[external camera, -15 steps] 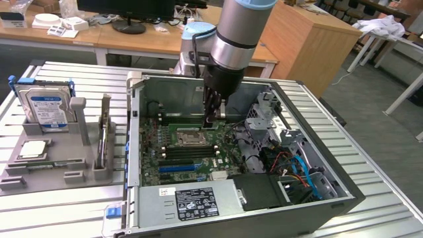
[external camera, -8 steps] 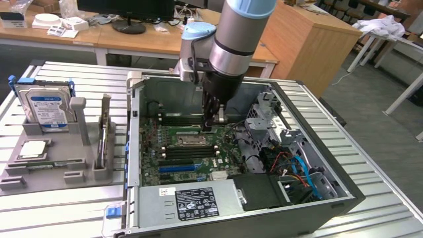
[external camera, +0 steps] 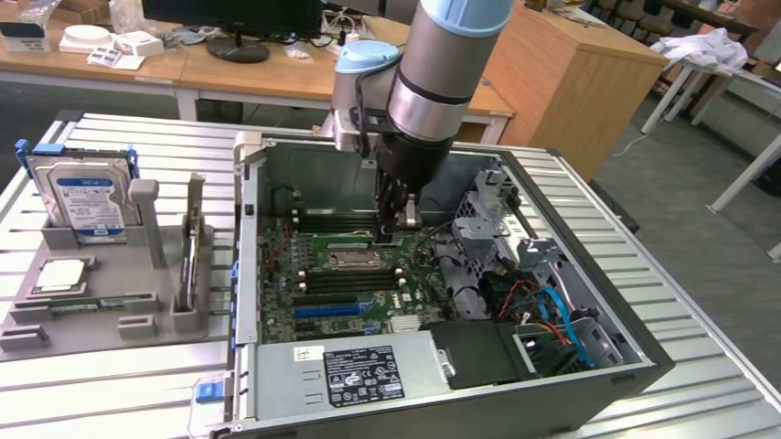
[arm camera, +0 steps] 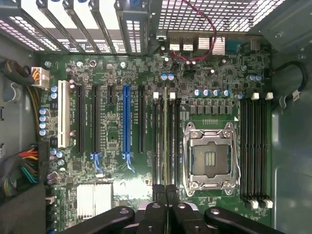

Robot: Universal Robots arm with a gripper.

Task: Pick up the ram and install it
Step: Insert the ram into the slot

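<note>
Atop ribbed metal table point(external camera: 123, 402), open case point(external camera: 550, 402), ram point(arm camera: 165, 141) between fingers point(arm camera: 157, 214); desks point(external camera: 244, 78) behind.

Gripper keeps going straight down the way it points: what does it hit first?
Likely the DIMM slots beside the CPU socket: the gripper points down at them, and the ram in its grip would touch first. Remaining gap is unclear.

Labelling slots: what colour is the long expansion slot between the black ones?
The expansion slot is blue; the wrist view shows it best.

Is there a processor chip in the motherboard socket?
No, the socket lies empty, with its bare contacts showing.
</note>
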